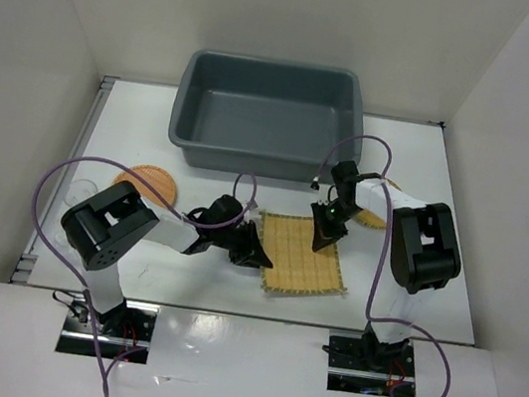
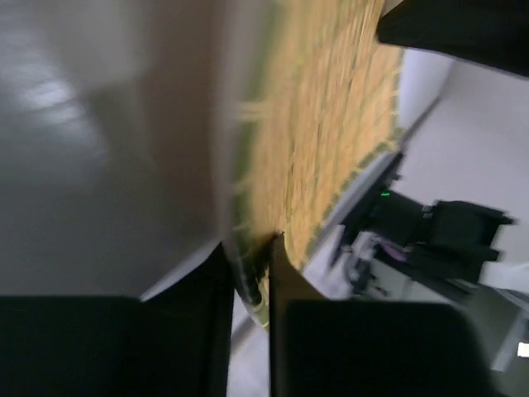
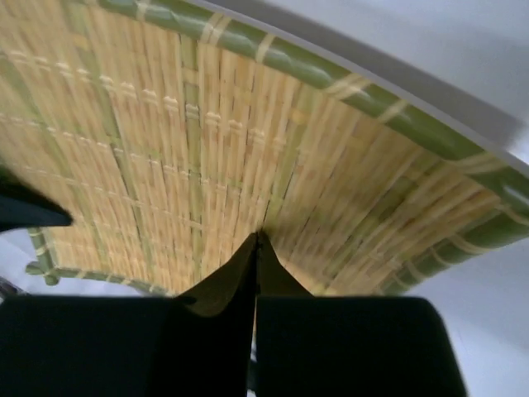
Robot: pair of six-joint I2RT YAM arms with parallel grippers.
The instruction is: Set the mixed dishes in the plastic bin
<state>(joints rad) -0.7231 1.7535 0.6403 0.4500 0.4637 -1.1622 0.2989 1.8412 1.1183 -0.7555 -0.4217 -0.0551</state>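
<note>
The square yellow mat [image 1: 305, 257] lies on the white table in front of the grey plastic bin [image 1: 192, 96]. My left gripper [image 1: 261, 257] is at the mat's left edge. In the left wrist view its fingers [image 2: 293, 331] are closed on the green-bound edge [image 2: 250, 285] of the mat [image 2: 331, 124]. My right gripper [image 1: 322, 240] comes down on the mat's far part. Its jaws [image 3: 259, 237] are shut tip to tip, and the mat [image 3: 207, 141] puckers and bows around them. A round orange-brown mat [image 1: 146, 183] lies at the left.
A round yellow mat [image 1: 374, 217] shows partly under the right arm. A faint clear cup [image 1: 81, 193] stands left of the orange-brown mat. White walls close in on both sides. The right arm [image 2: 438, 231] appears beyond the mat in the left wrist view.
</note>
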